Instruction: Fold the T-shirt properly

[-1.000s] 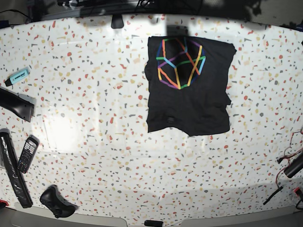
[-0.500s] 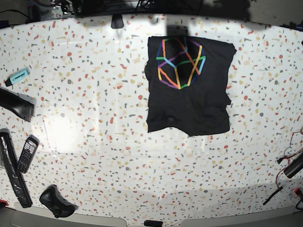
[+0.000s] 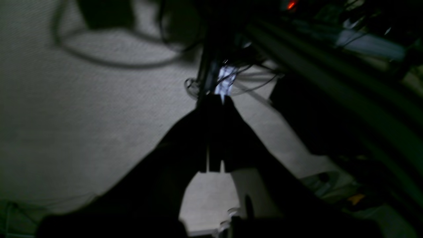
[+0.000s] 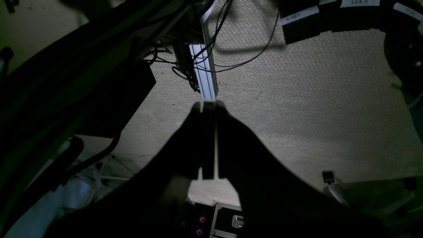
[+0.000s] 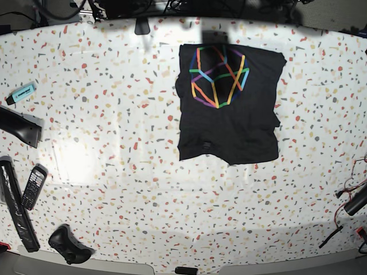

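Base view: T-shirt (image 5: pixel 229 106) folded, neither hand near.

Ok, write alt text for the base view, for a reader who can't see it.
A black T-shirt, folded into a rough rectangle with its rainbow polygon print facing up, lies on a speckled terrazzo table. Along the left edge sit a blue highlighter, a black phone handset and a game controller. No robot arm reaches over the table.

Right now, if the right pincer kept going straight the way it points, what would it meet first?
Judging by the right wrist view, the shut right pincer points at a pale aluminium rail with cables on the woven floor covering, not the T-shirt. The rail looks first in line, though depth is unclear.
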### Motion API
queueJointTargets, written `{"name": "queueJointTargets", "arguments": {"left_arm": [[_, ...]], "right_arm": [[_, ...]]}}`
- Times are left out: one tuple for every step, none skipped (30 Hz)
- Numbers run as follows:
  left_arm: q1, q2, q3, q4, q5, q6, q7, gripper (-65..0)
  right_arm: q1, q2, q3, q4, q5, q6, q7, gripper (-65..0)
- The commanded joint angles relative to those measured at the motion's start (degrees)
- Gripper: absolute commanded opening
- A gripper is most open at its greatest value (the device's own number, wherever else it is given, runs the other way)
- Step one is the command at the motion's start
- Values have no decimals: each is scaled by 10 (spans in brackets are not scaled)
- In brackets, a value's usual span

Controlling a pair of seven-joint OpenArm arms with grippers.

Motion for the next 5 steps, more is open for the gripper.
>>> {"name": "queueJointTargets", "arguments": {"left_arm": [[3, -3, -1, 2, -1, -2, 0, -650], [3, -3, -1, 2, -1, -2, 0, -650], [3, -3, -1, 2, -1, -2, 1, -650], [3, -3, -1, 2, -2, -2, 2, -650], [3, -3, -1, 2, -2, -2, 2, -650]], "right_arm": [[19, -4, 0, 9, 0, 2, -2, -650], [19, -5, 0, 9, 0, 2, -3, -650], [19, -6, 0, 9, 0, 2, -3, -650], [19, -7, 0, 9, 0, 2, -6, -650], [19, -7, 0, 9, 1, 2, -7, -650]]}}
